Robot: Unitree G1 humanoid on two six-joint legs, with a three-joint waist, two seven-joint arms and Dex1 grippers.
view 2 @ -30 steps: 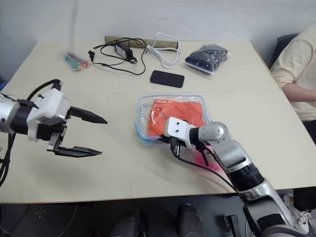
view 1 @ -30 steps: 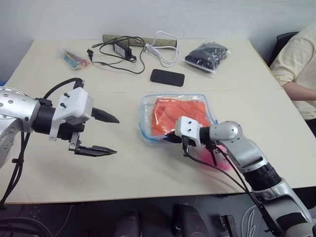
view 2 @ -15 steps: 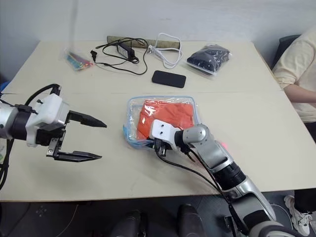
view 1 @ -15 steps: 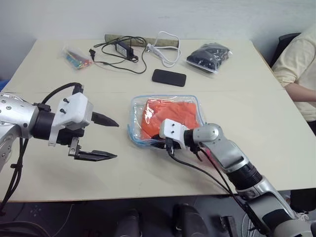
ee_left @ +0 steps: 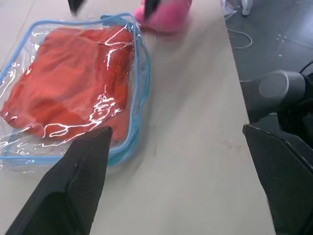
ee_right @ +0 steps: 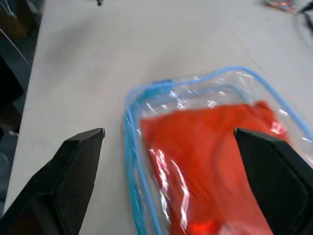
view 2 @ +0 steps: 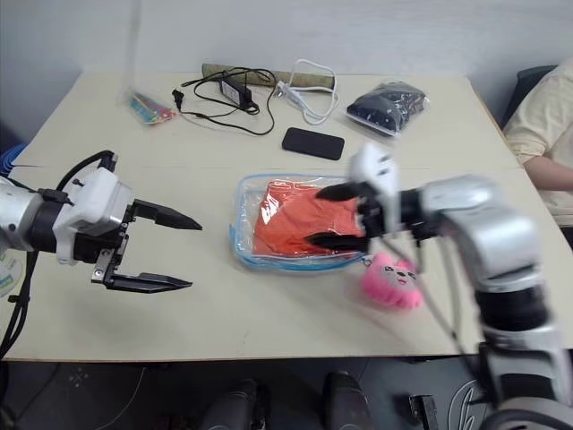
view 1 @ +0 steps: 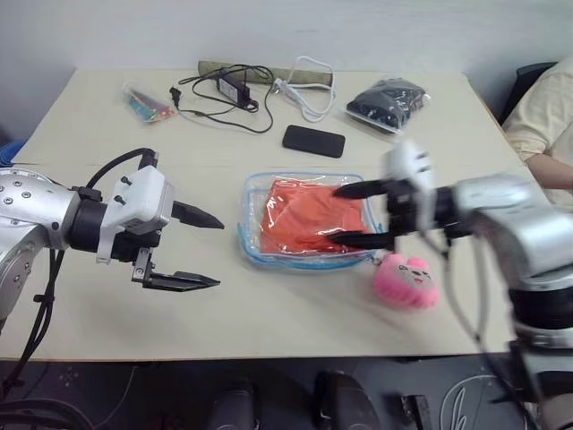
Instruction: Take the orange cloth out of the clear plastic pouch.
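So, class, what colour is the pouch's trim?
Light blue, on the clear plastic pouch; best in the left wrist view.

We see the right pincer (view 1: pixel 351 215) and its arm smeared by motion blur, its fingers covering part of the orange cloth (view 1: pixel 313 219). The person's sleeve (view 1: pixel 542 125) is cut off by the frame edge. The small bag's (view 1: pixel 148 103) contents are too small to tell.

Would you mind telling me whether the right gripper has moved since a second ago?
Yes. The right gripper has lifted off the pouch's front edge and opened above the pouch.
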